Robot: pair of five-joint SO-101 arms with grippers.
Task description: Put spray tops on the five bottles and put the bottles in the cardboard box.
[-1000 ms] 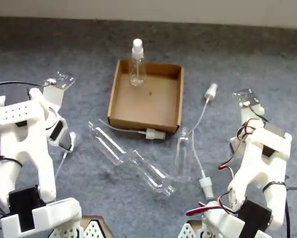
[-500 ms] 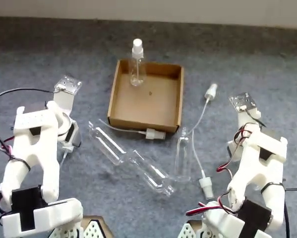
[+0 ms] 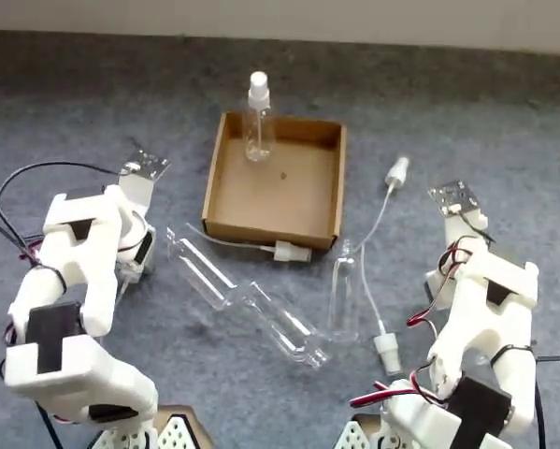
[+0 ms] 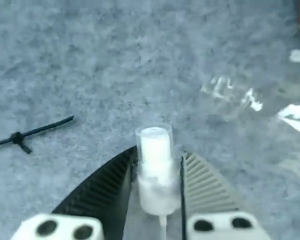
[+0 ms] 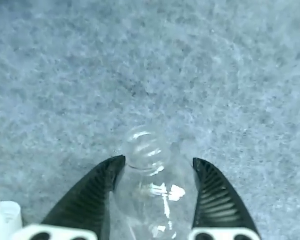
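Note:
My left gripper (image 4: 157, 150) is shut on a white spray top (image 4: 154, 165), held above the carpet left of the cardboard box (image 3: 225, 187). My right gripper (image 5: 155, 162) is shut on a clear bottle (image 5: 147, 175), neck pointing away, low over the carpet under the right arm (image 3: 485, 290). One bottle with a spray top (image 3: 258, 117) stands at the box's back edge. Two open bottles (image 3: 200, 271) (image 3: 284, 327) lie on the carpet in front of the box. Another bottle (image 3: 345, 290) lies beside them. Loose spray tops with tubes lie at the box front (image 3: 294, 253), right of the box (image 3: 398, 171) and near the right arm (image 3: 387, 351).
Grey carpet covers the table. A black cable tie (image 4: 24, 137) lies on it near my left gripper. A lying bottle (image 4: 240, 95) glints ahead of the left gripper. A white spray top (image 5: 2, 215) sits beside my right gripper.
The left arm has swung in toward the lying bottles, carrying the spray top. The right arm has shifted slightly toward the lying bottles.

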